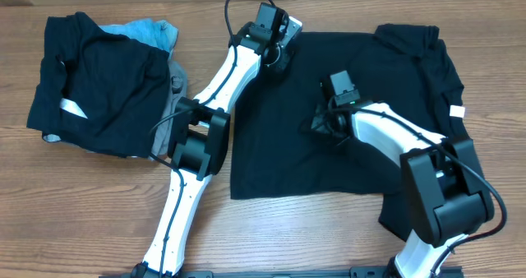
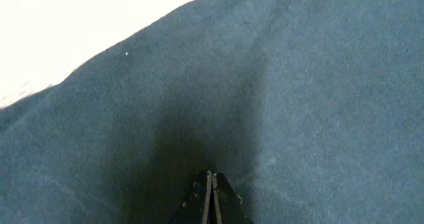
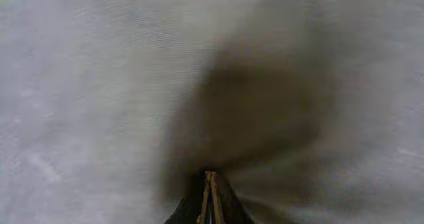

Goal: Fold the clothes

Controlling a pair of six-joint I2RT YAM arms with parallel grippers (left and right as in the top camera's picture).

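The black T-shirt lies spread flat on the wooden table, with its small white tag at the right end. My left gripper is at the shirt's far left edge. In the left wrist view its fingers are shut, tips resting on the flat fabric. My right gripper is over the middle of the shirt. In the right wrist view its fingers are shut, and the cloth bunches and creases around the tips.
A pile of other clothes sits at the far left: a black garment with a slanted white strip label, a light-blue garment and a grey one. The left arm's elbow is beside that pile.
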